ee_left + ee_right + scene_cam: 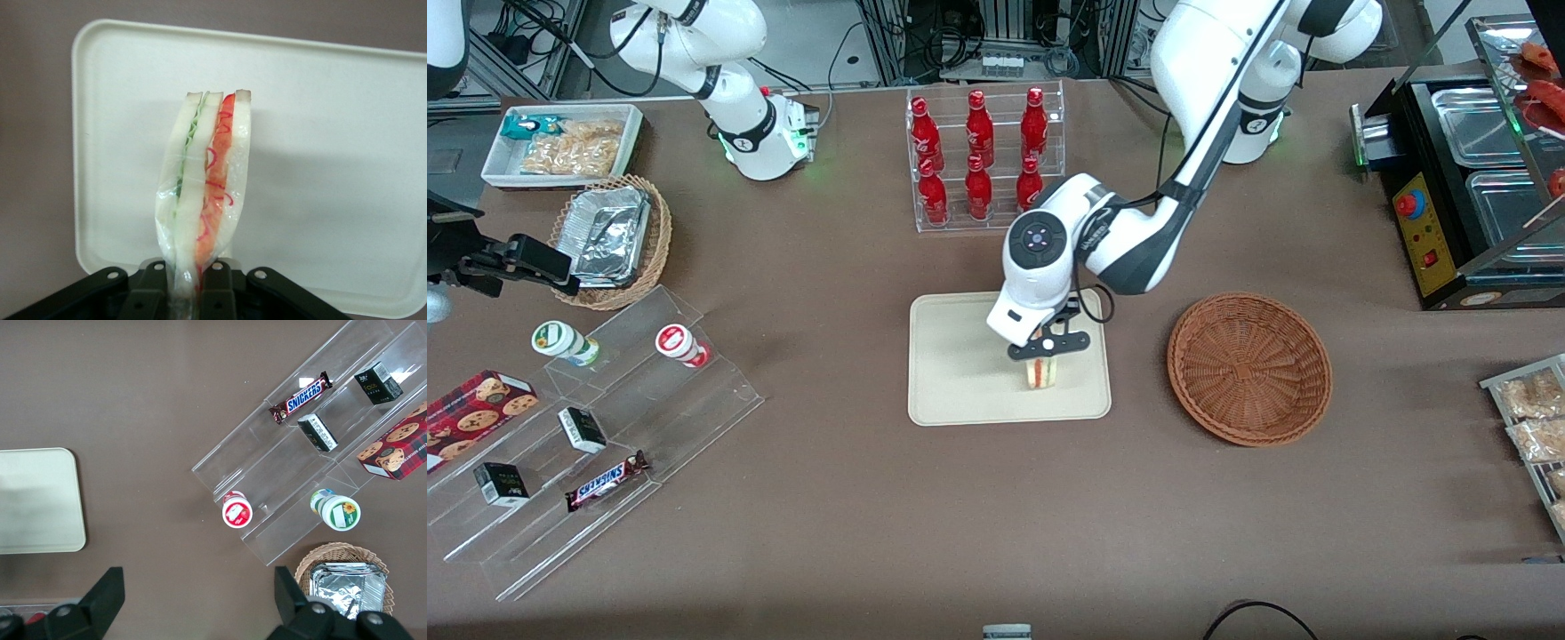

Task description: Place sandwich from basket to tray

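The gripper [1044, 352] hangs over the tray [960, 373], fingers [215, 283] clamped on the sandwich [1042, 372], which stands on edge with its cut side showing red and green layers through clear wrap. In the wrist view the sandwich [207, 193] sits pinched at one end between the fingers, with the tray [333, 167] spread beneath it. Whether it touches the tray surface, I cannot tell. It is over the part of the tray toward the working arm's end, well short of that side's rim and nearer the front camera than the middle. Plenty of bare tray lies toward the parked arm's end. Beside the tray, toward the working arm's end, the reddish basket [1250, 367] sits empty, apart from the tray with brown table [978, 516] between. Farther from the camera than the tray stands a clear rack of red bottles [980, 156], close to the arm's elbow. Toward the parked arm's end, well apart, are the clear stepped shelf [596, 427] with snacks and a tan basket of foil trays [609, 238].
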You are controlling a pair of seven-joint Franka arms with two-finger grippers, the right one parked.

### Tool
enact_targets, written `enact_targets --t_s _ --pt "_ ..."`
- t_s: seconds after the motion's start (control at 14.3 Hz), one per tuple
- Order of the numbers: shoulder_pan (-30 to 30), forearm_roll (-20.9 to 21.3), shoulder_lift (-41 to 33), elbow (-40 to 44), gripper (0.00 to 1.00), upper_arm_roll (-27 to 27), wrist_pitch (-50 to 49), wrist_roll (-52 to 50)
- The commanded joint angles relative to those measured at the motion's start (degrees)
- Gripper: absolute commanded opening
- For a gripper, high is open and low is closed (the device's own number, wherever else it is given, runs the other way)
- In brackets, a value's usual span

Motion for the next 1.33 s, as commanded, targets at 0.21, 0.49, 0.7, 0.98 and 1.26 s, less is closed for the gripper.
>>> enact_targets --t_s 0.21,0.49,0.7,0.98,1.26 --pt "-3.4 0.1 5.7 3.4 0.00 0.7 3.8 -2.2" --pt "-2.9 0.7 5.7 4.1 0.99 0.8 4.6 -0.3" --pt "-2.9 0.8 3.0 4.5 1.00 1.0 3.1 -0.4" --pt "-1.7 1.0 -3.2 3.9 1.00 3.8 -3.2 -0.6" --pt "2.6 -0.1 -7.5 3.0 1.00 4.6 -11.1 0.2"
